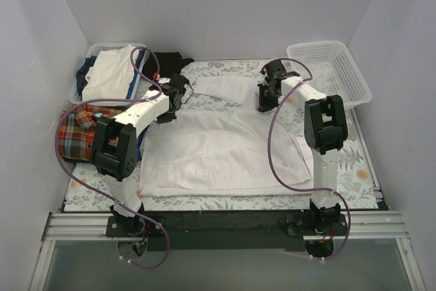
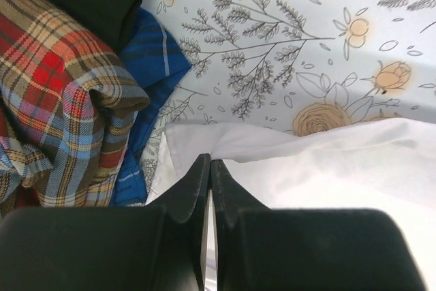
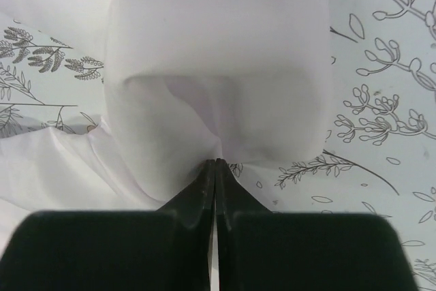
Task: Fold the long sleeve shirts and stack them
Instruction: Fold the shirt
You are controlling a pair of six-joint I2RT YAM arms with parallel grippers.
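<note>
The white shirt [image 1: 225, 148] lies spread flat across the middle of the floral table cover. My left gripper [image 1: 174, 95] is at its far left corner and is shut on the white edge in the left wrist view [image 2: 210, 161]. My right gripper [image 1: 266, 99] is at its far right part. It is shut on a lifted fold of the white shirt [image 3: 218, 66], pinched at the tips [image 3: 216, 161]. The plaid shirt [image 1: 76, 131] lies crumpled at the table's left edge and also shows in the left wrist view [image 2: 61, 100].
A basket [image 1: 92, 52] at the back left holds white and dark cloth. A black garment [image 1: 169, 63] lies beside it. Blue fabric [image 2: 153, 66] sits by the plaid shirt. An empty white basket [image 1: 330, 69] stands at the back right. White walls enclose the table.
</note>
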